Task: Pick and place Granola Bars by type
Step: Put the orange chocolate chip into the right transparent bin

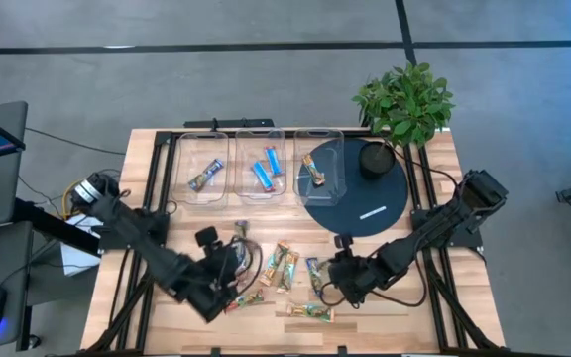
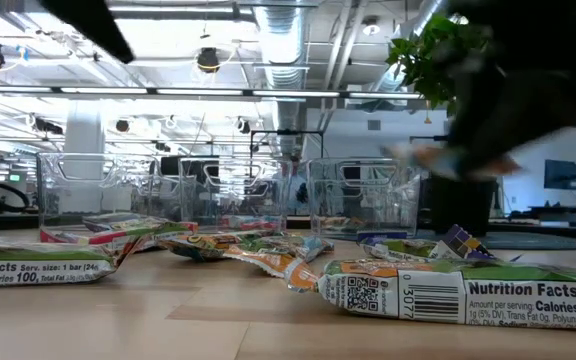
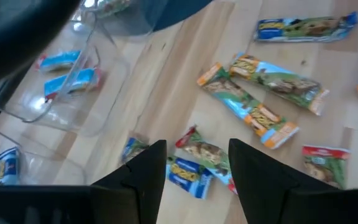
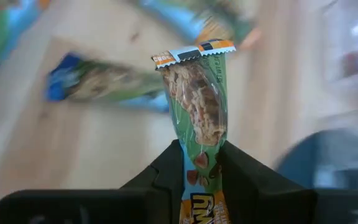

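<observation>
Above the loose bars (image 1: 284, 266), right gripper (image 4: 202, 163) clamps one green bar (image 4: 197, 106); next, carry to its matching bin (image 1: 317, 162). Left gripper (image 3: 197, 165) hovers, fingers part open.

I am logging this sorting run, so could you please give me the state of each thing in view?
Left gripper: part open, above loose bars.
Right gripper: shut on a green-and-orange wrapped granola bar.
Three clear plastic bins: each holding bars.
Loose shiny wrapped bars: flat on the wooden table.
</observation>
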